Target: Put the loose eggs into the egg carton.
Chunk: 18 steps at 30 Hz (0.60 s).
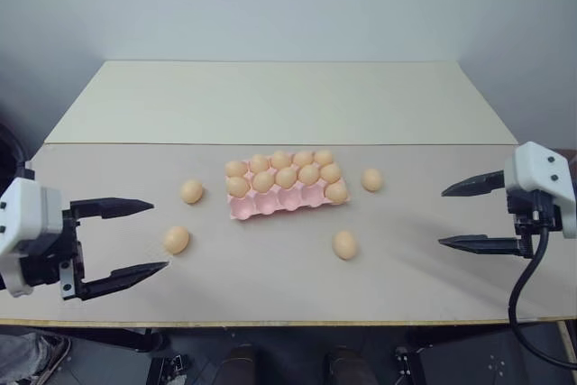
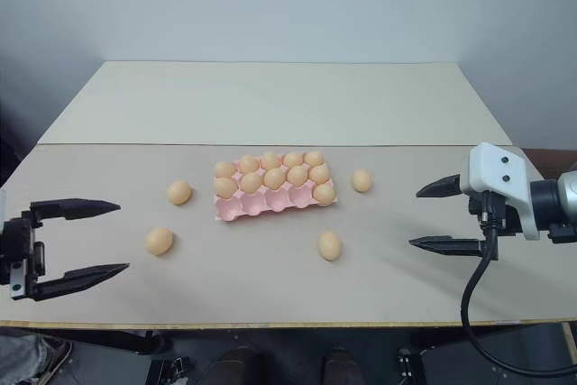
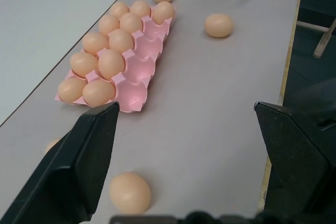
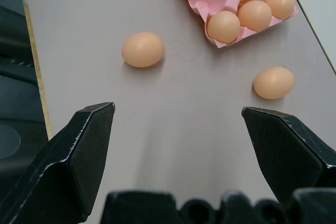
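Left gripper: the robot's left gripper with two black fingers [image 1: 141,238] hangs over the left edge of the pale beige wooden table [image 1: 270,101]. Its fingers are spread wide and there is nothing between them.

Eggs on the left: two small smooth pale orange-tan loose eggs lie on the table, left of the carton. The far left egg [image 1: 191,191] is near the carton's left end. The near left egg [image 1: 177,240] is closer to the front edge, just beside the tip of the left gripper's lower finger but not touching it.

Egg carton: the flat pale pink moulded egg carton without lid [image 1: 275,206] lies in the middle of the table, a little turned, with its right end farther back. The two back rows are full of the same orange-tan eggs. In the front row only the cup at the right end has an egg; the other four cups are empty.

Eggs on the right: the near right egg [image 1: 344,244] lies in front of the carton's right end, apart from it. The far right egg [image 1: 371,179] lies near the carton's right end.

Right gripper: the robot's right gripper with two black fingers [image 1: 460,215] hangs over the right side of the table, well apart from the eggs. Its fingers also stand wide apart, with nothing between them.
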Available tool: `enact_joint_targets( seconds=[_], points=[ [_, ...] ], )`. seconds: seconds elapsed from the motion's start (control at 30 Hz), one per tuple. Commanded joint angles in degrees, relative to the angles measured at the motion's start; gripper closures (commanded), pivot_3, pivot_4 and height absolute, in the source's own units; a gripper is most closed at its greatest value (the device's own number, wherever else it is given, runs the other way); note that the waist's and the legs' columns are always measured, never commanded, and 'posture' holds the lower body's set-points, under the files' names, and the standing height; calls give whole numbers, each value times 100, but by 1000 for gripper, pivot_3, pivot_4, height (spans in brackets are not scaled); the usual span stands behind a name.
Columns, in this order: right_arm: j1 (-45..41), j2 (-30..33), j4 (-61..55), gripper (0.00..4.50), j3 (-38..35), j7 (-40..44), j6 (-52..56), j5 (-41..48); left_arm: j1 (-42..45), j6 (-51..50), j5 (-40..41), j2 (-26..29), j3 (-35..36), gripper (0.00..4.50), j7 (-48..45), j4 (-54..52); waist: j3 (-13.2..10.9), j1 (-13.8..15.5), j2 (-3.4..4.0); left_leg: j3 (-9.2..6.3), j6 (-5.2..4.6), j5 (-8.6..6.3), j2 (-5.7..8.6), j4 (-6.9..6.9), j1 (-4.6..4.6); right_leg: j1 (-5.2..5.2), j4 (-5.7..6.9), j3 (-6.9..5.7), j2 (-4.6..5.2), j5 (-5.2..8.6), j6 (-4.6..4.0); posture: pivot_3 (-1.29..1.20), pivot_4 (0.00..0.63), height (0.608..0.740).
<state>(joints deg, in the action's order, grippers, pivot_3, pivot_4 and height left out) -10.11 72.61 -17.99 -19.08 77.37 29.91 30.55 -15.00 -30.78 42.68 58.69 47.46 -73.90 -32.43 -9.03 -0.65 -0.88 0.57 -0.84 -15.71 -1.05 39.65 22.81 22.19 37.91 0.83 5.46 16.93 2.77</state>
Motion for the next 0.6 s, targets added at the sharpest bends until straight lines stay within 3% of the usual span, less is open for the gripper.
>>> enact_joint_targets(
  seconds=[0.03,0.6],
  points=[
    [-61,3,-65,0,-186,17,-124,45,-26,125,-49,3,203,23,-54,37,0,1,0,0,0,0,0,0,0,0,0,0,0,0,0,0,150,740],
    [-64,19,-47,0,-229,-32,-84,31,261,106,64,17,-42,23,167,36,0,0,0,0,0,0,0,0,0,0,1,0,0,0,0,0,150,740]
  ],
)
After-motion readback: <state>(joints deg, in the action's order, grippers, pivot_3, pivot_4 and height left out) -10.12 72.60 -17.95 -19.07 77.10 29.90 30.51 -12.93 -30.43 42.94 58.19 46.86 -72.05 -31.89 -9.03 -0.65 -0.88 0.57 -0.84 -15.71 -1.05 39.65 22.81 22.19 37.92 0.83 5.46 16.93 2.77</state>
